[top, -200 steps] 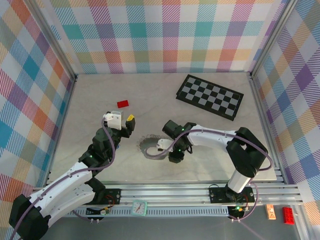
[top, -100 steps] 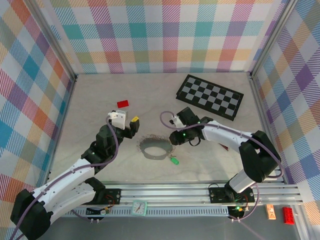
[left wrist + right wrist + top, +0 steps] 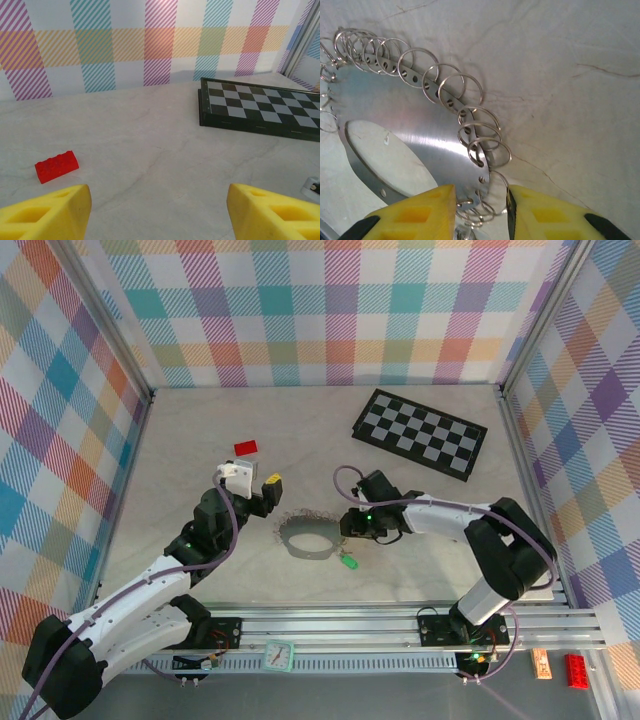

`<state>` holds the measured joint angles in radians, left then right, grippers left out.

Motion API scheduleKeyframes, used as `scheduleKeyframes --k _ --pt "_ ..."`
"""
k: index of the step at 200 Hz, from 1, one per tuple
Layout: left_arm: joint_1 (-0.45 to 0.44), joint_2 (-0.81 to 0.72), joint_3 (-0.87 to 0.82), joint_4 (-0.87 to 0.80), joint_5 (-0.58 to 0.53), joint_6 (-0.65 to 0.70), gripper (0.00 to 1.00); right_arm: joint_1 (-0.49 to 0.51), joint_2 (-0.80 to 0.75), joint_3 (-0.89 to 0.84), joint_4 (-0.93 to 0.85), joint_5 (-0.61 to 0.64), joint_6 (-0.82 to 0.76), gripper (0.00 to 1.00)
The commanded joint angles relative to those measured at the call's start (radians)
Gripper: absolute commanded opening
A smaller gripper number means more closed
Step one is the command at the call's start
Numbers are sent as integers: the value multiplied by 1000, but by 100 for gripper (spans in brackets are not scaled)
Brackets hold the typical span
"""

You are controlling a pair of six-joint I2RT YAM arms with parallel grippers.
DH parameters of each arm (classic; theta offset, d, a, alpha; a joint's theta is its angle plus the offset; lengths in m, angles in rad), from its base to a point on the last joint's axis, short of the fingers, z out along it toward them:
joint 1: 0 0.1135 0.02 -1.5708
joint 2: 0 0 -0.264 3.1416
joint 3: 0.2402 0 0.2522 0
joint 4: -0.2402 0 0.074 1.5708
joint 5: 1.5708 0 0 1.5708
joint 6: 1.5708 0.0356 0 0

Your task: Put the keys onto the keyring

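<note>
the right gripper is working at the 3 o'clock rim of the keyring. its yellow fingers are sitting narrowly apart, with the plate's edge and a few of the small split rings between them. whether they are actually pinching metal i cannot tell, as the contact is falling at the very bottom of the wrist view.

to do this step well, the fingers should be closing on the flat plate rather than on the loose loops, which would likely be slipping and twisting. the hold should be staying low and steady so one loop is facing the green key, which is lying on the table just off the ring's 4 o'clock edge.

the left gripper is hovering at the ring's 10 o'clock with its fingers spread wide and nothing between them. its camera is looking past them, with the red block at 8 o'clock and the checkerboard at 2 o'clock. it would probably need to be swinging round to fetch the key.

half a second ago the right gripper was standing slightly off the ring toward 1 o'clock, and it is now settling onto the rim. the green key is lying where it was then. a second ago that gripper was over the 4 o'clock edge. the left gripper is edging slightly nearer.
</note>
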<state>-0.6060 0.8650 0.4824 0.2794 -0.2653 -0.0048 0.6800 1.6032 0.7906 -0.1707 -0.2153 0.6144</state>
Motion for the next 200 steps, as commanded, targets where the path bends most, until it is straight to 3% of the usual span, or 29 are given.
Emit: scheduleKeyframes --k 1,77,200 --pt "9 -5 1 25 9 -12 72 -3 28 -5 43 -14 42 31" --pt "9 -12 -2 17 1 -6 72 -3 -21 -16 -35 65 50 36" --pt "9 -31 -1 -2 -12 1 72 -4 22 -60 106 -44 149 11"
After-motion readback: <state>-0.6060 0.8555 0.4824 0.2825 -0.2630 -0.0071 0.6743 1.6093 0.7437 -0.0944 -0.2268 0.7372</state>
